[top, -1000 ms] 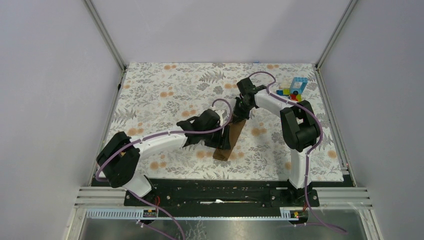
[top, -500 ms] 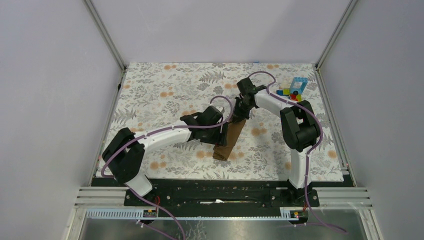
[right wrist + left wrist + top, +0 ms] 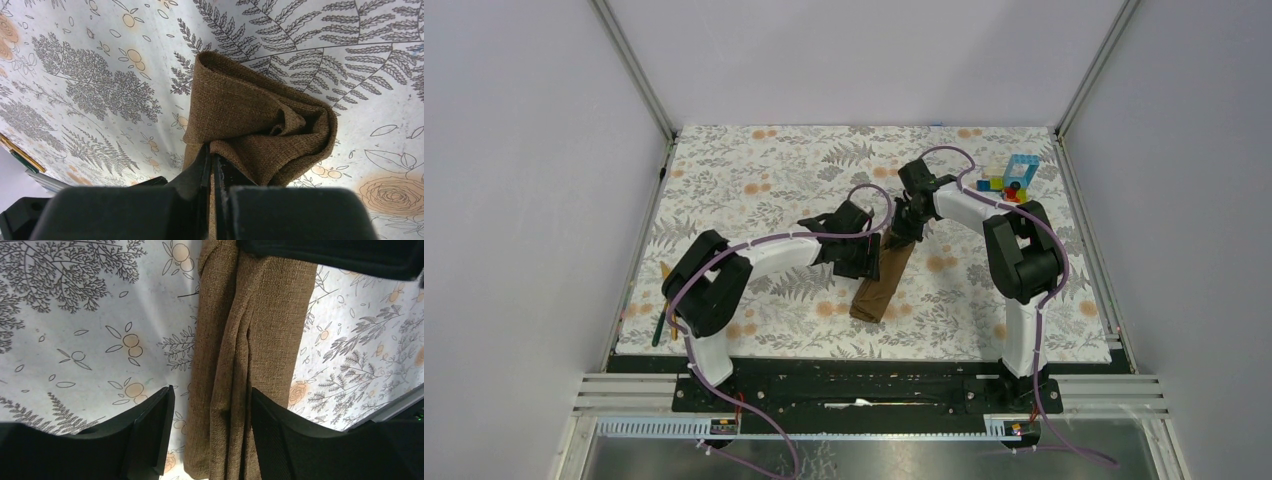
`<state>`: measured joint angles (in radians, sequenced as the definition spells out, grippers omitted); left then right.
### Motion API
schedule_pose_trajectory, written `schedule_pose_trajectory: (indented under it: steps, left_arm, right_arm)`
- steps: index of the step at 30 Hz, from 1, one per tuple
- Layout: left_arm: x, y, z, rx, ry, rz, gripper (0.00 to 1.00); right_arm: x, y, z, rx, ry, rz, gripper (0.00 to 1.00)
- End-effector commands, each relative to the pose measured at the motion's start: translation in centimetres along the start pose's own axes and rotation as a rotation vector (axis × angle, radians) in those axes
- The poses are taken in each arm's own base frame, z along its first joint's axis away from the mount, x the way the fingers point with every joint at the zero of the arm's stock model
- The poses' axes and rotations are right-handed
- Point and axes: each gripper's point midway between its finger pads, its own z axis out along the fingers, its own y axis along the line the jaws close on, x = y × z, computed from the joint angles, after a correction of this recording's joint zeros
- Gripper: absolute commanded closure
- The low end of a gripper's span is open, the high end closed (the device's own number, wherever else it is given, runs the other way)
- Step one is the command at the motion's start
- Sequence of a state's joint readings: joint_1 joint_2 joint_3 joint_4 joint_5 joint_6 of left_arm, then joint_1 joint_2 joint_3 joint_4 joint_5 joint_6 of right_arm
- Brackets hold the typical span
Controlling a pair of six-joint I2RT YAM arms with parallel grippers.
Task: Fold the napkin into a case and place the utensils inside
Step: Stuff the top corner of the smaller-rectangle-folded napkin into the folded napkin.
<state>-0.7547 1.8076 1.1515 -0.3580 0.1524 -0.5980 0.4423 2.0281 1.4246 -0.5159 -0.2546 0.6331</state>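
Note:
The brown napkin (image 3: 884, 282) lies folded into a long narrow strip on the floral covering. It also shows in the left wrist view (image 3: 240, 355) and the right wrist view (image 3: 250, 115). My right gripper (image 3: 905, 231) is shut on the strip's far end, which is bunched and lifted; its closed tips show in the right wrist view (image 3: 212, 162). My left gripper (image 3: 870, 262) is open over the strip's middle, one finger to its left and the other above it. A yellow-orange utensil (image 3: 666, 270) lies at the table's left edge, beside a dark green piece (image 3: 658, 328).
A stack of colourful toy blocks (image 3: 1011, 177) stands at the back right. The floral covering (image 3: 754, 180) spans the table between grey side walls. The black base rail (image 3: 854, 375) runs along the near edge.
My left arm has swung its elbow back toward its base, uncovering the utensils at the left edge. Its gripper has shifted a little farther up the napkin strip. My right gripper has kept its hold.

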Motion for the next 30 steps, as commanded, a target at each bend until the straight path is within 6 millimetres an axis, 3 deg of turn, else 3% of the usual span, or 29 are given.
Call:
schedule_pose_trajectory:
  steps: [1, 4, 7, 11, 15, 17, 23, 26, 30]
  left_arm:
    - [-1.9, -1.3, 0.1, 0.072, -0.061, 0.013, 0.43]
    - [-1.2, -0.4, 0.5, 0.058, -0.057, -0.006, 0.58]
    - [-0.1, 0.2, 0.6, 0.067, -0.058, -0.030, 0.66]
    - [1.5, 0.4, 0.7, 0.111, -0.055, -0.075, 0.70]
    - [2.5, 0.5, 0.7, 0.141, -0.054, -0.120, 0.72]
    - [2.8, 0.4, 0.6, 0.157, -0.058, -0.130, 0.73]
    - [3.5, 0.4, 0.6, 0.172, -0.048, -0.161, 0.76]
    - [3.8, -0.3, 0.5, 0.232, -0.060, -0.213, 0.78]
    - [4.6, -0.6, 0.4, 0.281, -0.077, -0.300, 0.79]
  right_arm:
    - [-0.9, 1.4, -2.0, -0.051, -0.054, -0.041, 0.95]
    - [-0.9, 1.5, -2.5, -0.056, -0.061, -0.060, 0.86]
    - [-0.5, 1.6, -3.5, -0.061, -0.050, -0.107, 0.69]
    - [0.2, 1.7, -6.3, -0.084, -0.073, -0.199, 0.41]
    - [1.4, 1.5, -9.1, -0.110, -0.109, -0.271, 0.19]
    - [2.1, 0.7, -9.7, -0.117, -0.119, -0.289, 0.12]
    - [3.8, -0.9, -8.3, -0.225, -0.116, -0.268, 0.06]
    - [3.6, -1.3, -6.6, -0.263, -0.115, -0.231, 0.07]
    - [2.6, -0.1, -4.5, -0.384, -0.132, -0.222, 0.11]
